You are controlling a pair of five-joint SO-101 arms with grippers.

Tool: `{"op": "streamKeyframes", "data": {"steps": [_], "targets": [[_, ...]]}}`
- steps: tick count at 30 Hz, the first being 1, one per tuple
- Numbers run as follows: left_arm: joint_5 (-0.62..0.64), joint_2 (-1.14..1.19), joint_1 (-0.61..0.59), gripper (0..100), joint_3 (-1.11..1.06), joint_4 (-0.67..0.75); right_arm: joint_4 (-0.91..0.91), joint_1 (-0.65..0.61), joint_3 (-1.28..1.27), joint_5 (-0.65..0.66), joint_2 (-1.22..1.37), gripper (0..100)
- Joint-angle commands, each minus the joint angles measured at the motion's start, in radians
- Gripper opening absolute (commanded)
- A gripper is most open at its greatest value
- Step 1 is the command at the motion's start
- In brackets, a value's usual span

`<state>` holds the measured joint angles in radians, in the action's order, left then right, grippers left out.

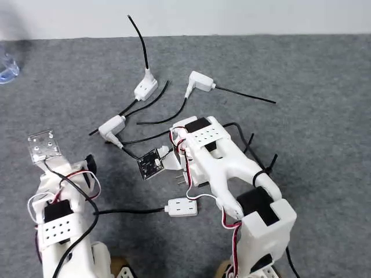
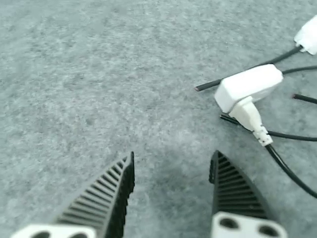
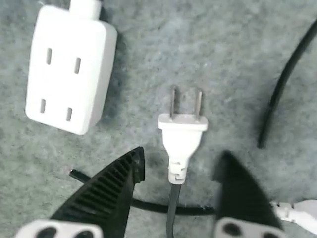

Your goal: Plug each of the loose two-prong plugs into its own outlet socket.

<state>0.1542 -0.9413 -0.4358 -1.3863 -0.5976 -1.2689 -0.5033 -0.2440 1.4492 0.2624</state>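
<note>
Three plugs in their outlet sockets, fourth plug loose.

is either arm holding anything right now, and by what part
Nothing is held. The right gripper is open, its jaws either side of a two-prong plug, apart from it; the left gripper is open and empty.

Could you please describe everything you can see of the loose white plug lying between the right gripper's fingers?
The plug looks like white plastic, with two flat metal prongs, a ribbed collar and a dark cord. It lies flat on the grey felt, prongs pointing away from the right gripper, whose open fingers flank it without touching. The white outlet block lies beside it, apart.
</note>
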Motion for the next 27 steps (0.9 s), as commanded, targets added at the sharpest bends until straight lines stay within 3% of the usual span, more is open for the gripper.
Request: {"op": "streamKeyframes", "data": {"steps": [1,8,14,27], "targets": [[-0.015,-0.011,0.023,23,0.008,0.023,-0.010,-0.007,0.017,0.012,-0.005,15.4],[-0.015,-0.009,0.026,23,0.008,0.023,0.012,-0.018,0.014,0.009,-0.005,15.4],[-0.015,-0.009,0.026,23,0.008,0.023,0.079,-0.074,0.012,-0.101,-0.005,15.1],[-0.015,-0.009,0.026,23,0.008,0.023,0.074,-0.031,-0.014,-0.060,-0.004,15.1]]}}
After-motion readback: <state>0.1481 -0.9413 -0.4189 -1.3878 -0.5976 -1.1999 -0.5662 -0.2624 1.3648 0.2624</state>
